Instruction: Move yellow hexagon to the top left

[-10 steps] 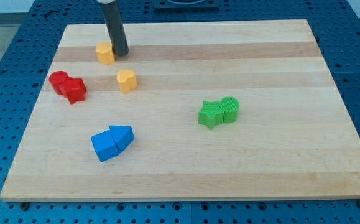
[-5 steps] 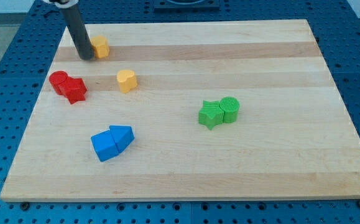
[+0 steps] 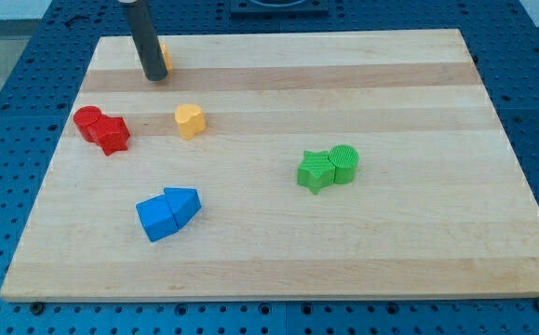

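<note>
My tip (image 3: 154, 76) sits at the frame's upper left, hiding most of the yellow hexagon (image 3: 165, 56) behind it; no fingers exist

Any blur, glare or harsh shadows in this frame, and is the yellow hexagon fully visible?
Camera view: sharp, evenly lit, soft short shadows, no glare on the board. The rod hides most of the yellow hexagon; my tip sits just at its lower left.

No readable text, label, brand, number or sign appears anywhere on the wooden table (image 3: 362, 251), the coloured blocks or the blue perforated surface (image 3: 8, 112) beneath.
</note>
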{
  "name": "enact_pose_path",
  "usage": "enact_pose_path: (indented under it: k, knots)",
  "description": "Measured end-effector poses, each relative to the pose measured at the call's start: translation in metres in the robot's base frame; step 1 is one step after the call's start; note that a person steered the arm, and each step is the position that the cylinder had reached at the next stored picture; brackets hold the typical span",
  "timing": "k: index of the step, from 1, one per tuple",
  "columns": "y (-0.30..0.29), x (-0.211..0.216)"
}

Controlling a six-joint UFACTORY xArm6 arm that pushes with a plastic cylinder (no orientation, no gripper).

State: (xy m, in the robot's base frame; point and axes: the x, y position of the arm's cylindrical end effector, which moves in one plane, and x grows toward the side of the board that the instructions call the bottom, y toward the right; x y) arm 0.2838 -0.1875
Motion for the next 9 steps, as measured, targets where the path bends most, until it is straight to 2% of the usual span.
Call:
enact_pose_path:
  k: [4,5,6,9]
  knots:
    - [0.034,-0.035]
    - [0.031,-0.06]
    - [0.014,-0.064]
    - [0.011,-0.026]
